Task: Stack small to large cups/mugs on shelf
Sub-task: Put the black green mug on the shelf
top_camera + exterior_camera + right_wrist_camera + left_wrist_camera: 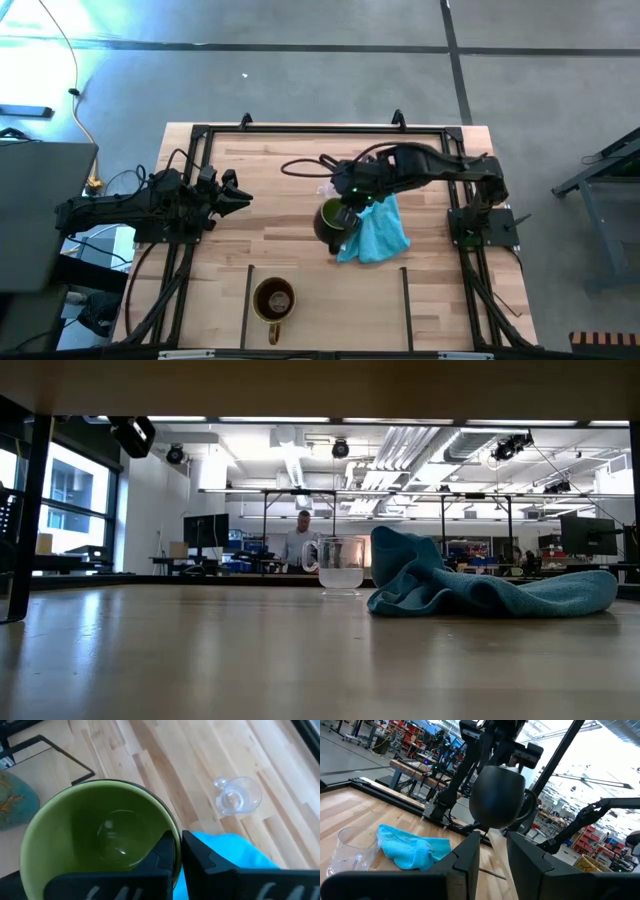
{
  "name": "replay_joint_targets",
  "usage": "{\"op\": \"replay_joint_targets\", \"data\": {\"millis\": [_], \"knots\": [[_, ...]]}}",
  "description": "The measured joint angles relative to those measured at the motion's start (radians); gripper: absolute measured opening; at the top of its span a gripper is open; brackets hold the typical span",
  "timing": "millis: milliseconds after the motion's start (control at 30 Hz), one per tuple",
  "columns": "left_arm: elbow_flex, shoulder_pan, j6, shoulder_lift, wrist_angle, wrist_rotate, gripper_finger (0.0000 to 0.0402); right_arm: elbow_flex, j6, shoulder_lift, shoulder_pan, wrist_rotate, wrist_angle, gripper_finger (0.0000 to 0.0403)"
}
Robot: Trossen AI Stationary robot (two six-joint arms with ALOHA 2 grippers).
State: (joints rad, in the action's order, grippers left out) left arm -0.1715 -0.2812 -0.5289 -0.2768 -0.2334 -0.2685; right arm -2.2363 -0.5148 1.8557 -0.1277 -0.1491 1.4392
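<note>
Above the middle of the wooden table [300,190], the right gripper [346,208] held the green-lined, dark-skinned mug [331,222] in the air, its fingers pinched tight on the rim. A crumpled turquoise cloth [378,232] lay just beside it, with the small clear glass cup [338,565] nearby. Down on the slatted shelf [330,300] sat the brown handled mug [273,300]. Off to the side, the left gripper [238,197] hovered, fingers narrowly parted and holding nothing.

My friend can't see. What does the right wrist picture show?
The right gripper pinches the rim of a green mug, held above the wooden table. A clear glass cup and a turquoise cloth lie below.
</note>
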Motion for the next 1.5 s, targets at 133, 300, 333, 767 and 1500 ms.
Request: {"op": "replay_joint_targets", "data": {"millis": [133,300,333,767,1500], "knots": [[0.000,0.000,0.000,0.000,0.000,0.000,0.0085,-0.001,-0.024,0.000,-0.013,0.002,0.015,0.0000],[0.000,0.000,0.000,0.000,0.000,0.000,0.0085,-0.001,-0.054,0.000,-0.037,0.005,0.016,0.0000],[0.000,0.000,0.000,0.000,0.000,0.000,0.0085,-0.001,-0.059,0.000,-0.043,0.007,0.015,0.0000],[0.000,0.000,0.000,0.000,0.000,0.001,0.0085,-0.001,-0.115,0.003,-0.115,0.004,-0.003,0.0000],[0.000,0.000,0.000,0.000,0.000,0.021,0.0085,-0.001,-0.171,0.010,-0.214,-0.005,-0.060,0.0000]]}}
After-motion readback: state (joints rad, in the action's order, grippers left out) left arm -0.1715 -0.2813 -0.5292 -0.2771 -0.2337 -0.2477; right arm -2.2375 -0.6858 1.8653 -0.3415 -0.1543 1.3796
